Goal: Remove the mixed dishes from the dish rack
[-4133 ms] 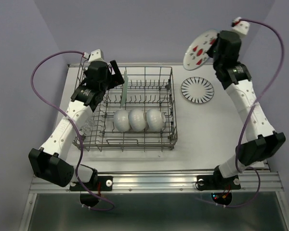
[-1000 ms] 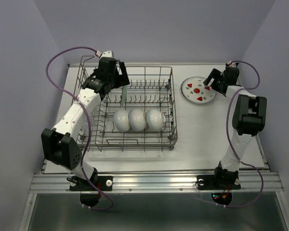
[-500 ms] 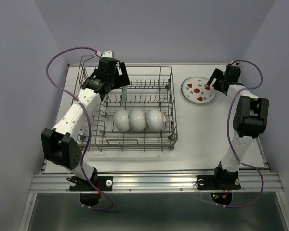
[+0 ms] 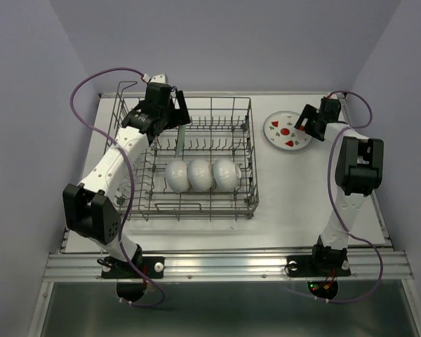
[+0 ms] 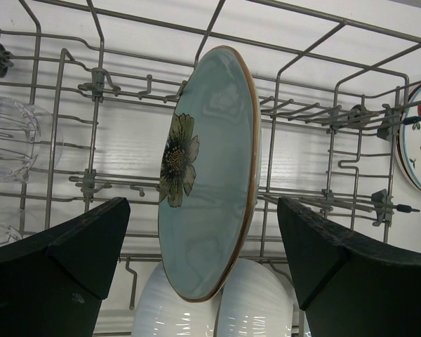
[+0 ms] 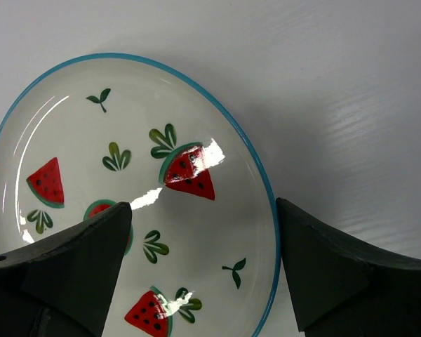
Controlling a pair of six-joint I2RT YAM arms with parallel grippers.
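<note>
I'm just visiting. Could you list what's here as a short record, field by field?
Rack: grey wire dish rack on the table
In rack: green plate on edge, three white bowls in a row, clear glass
Outside rack: watermelon plate lying flat, right of it
Left gripper: open, straddling the green plate
Right gripper: open, over the watermelon plate

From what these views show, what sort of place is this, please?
Likely a robotics test bench rather than a kitchen: a white table boxed in by plain lilac walls, with a wire dish rack standing on it.
</note>
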